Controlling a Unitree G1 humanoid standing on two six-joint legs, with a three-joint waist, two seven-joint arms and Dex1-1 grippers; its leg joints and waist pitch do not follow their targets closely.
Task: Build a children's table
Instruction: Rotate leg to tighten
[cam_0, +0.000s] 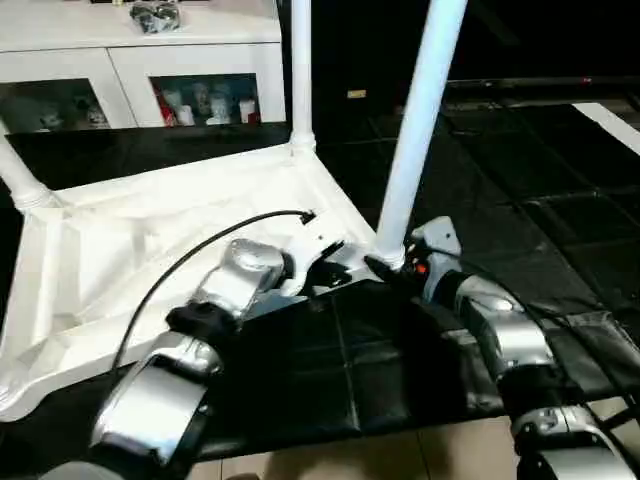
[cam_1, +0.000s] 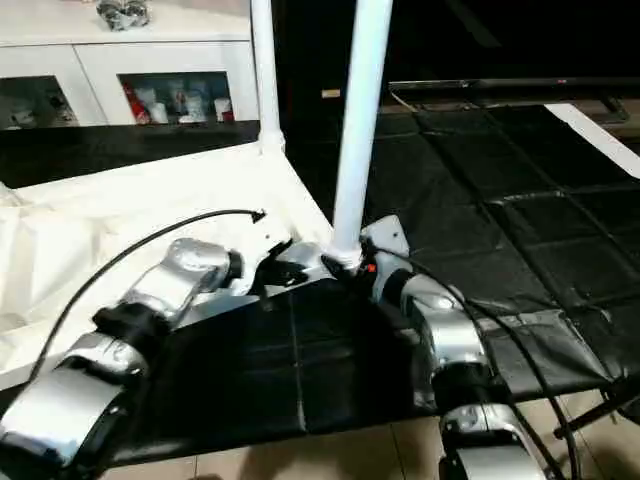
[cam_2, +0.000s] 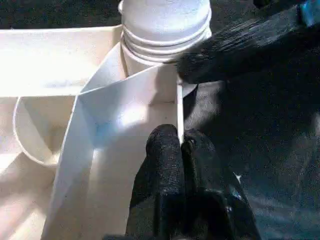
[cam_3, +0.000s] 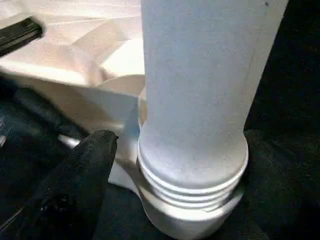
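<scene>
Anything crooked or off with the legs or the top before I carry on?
One thing: the near leg leans to the right, while the far leg stands straight in the upturned table top. It looks askew at its corner socket. No cracks visible.

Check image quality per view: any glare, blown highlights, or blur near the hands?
Left eye view: the upturned tabletop is washed out, its ribs barely readable, and the mat is very dark. Left wrist view: glare on the corner wall; the right hand is smeared. Right wrist view: the leg is soft, and its black finger is blurred.
</scene>
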